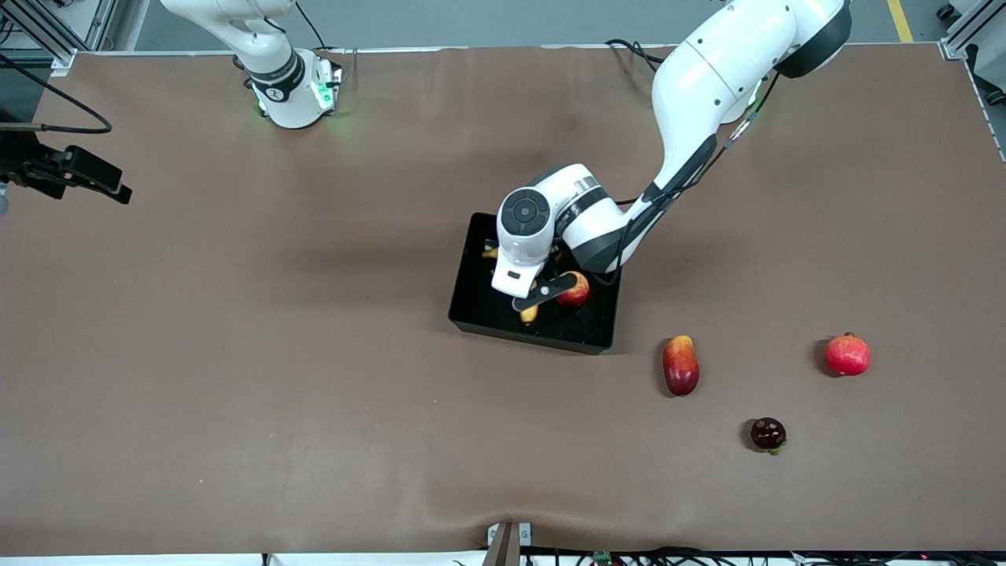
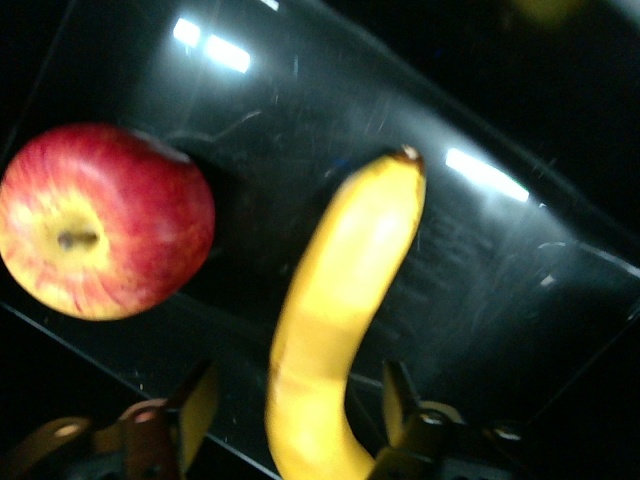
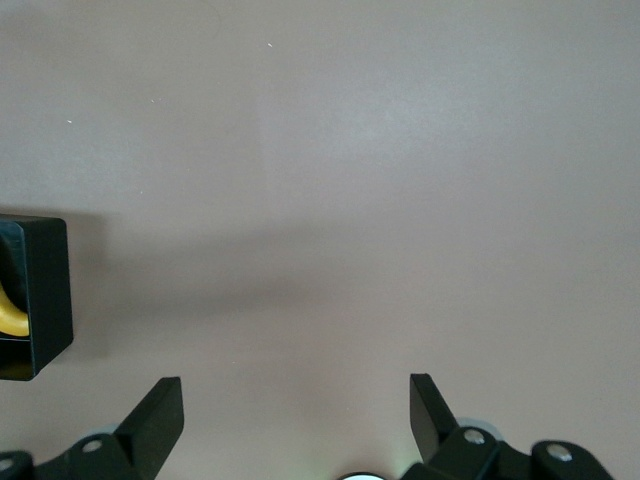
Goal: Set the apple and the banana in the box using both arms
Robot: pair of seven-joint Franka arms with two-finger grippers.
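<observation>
Front view gives us the shallow rectangular glossy black plastic box (image 1: 471,303) near the middle of the brown table (image 1: 236,393), and the left gripper (image 1: 542,292) is down inside it at the end of the white left arm (image 1: 707,86). Just beside that claw, toward the left arm's end of the box, we see the small round red apple with yellowish patches (image 1: 576,288) on the box floor. Directly under the claw lies the long curved plain yellow banana (image 1: 529,314), of which only its two ends show past the wrist.

From the left wrist we see the banana (image 2: 335,320) running between the two fingers (image 2: 400,400), with a gap on each side of the fruit, so the claw stands released around it and not clenched on it. The apple (image 2: 105,220) sits stem-dimple up beside the banana, apart from it, on the shiny black floor (image 2: 480,260).

The right gripper (image 3: 295,415) is at the left edge of the front view; its wrist view shows us its fingers (image 3: 155,420) spread wide, holding nothing, over bare table, with a corner of the box (image 3: 40,300) off to one side.

Outside the box, toward the left arm's end from the left claw, lie an oblong red-yellow mango (image 1: 681,365), an all-red round fruit with a crown tip (image 1: 847,354) and a small dark purple fruit (image 1: 768,434).
</observation>
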